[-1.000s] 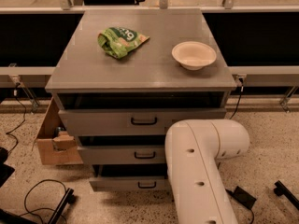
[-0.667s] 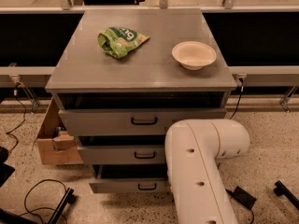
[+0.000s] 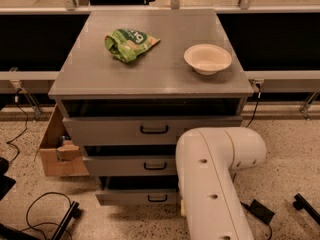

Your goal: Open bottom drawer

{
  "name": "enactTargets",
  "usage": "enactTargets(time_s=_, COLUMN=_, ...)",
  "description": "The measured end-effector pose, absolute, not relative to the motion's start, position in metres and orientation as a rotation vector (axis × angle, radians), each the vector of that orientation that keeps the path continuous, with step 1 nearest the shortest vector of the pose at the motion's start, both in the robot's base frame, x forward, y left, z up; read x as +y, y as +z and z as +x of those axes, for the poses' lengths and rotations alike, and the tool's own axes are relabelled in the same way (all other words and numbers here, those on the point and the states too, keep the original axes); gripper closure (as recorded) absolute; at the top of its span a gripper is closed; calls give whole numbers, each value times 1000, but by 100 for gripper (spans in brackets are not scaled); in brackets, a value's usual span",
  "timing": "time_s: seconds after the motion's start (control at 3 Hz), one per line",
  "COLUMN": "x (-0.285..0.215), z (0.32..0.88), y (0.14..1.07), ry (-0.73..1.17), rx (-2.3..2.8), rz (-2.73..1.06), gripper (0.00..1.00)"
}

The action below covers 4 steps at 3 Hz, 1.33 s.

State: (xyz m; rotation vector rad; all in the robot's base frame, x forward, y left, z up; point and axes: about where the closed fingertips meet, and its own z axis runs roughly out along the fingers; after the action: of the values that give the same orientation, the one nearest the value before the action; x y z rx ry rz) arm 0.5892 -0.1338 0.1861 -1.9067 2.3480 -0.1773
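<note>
A grey cabinet (image 3: pixel 150 81) with three drawers stands in the middle of the view. The bottom drawer (image 3: pixel 135 197) is the lowest grey front, with a small black loop handle (image 3: pixel 157 198); it stands out a little from the cabinet, with a dark gap above it. The middle drawer (image 3: pixel 130 165) and top drawer (image 3: pixel 150 130) also sit slightly forward. My white arm (image 3: pixel 215 184) fills the lower right and covers the right ends of the lower drawers. The gripper is mostly hidden behind my arm.
A green snack bag (image 3: pixel 129 43) and a cream bowl (image 3: pixel 207 59) lie on the cabinet top. A cardboard box (image 3: pixel 57 149) stands by the cabinet's left side. Black cables (image 3: pixel 45 216) and a black stand foot lie on the speckled floor.
</note>
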Motion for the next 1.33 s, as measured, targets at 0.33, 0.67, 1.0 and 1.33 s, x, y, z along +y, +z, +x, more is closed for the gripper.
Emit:
enactTargets(time_s=0.33, x=-126, z=557, y=177, ry=-122, rx=2423, rz=-1883, gripper=18)
enactTargets(time_s=0.67, x=-110, z=513, y=177, ry=-69, rx=2494, rz=-1873, gripper=41)
enactTargets(time_s=1.0, x=-102, z=498, y=181, ry=-58, rx=2510, rz=-1874, gripper=64)
enactTargets(time_s=1.33, x=-102, z=498, y=186, ry=-58, rx=2510, rz=-1874, gripper=87)
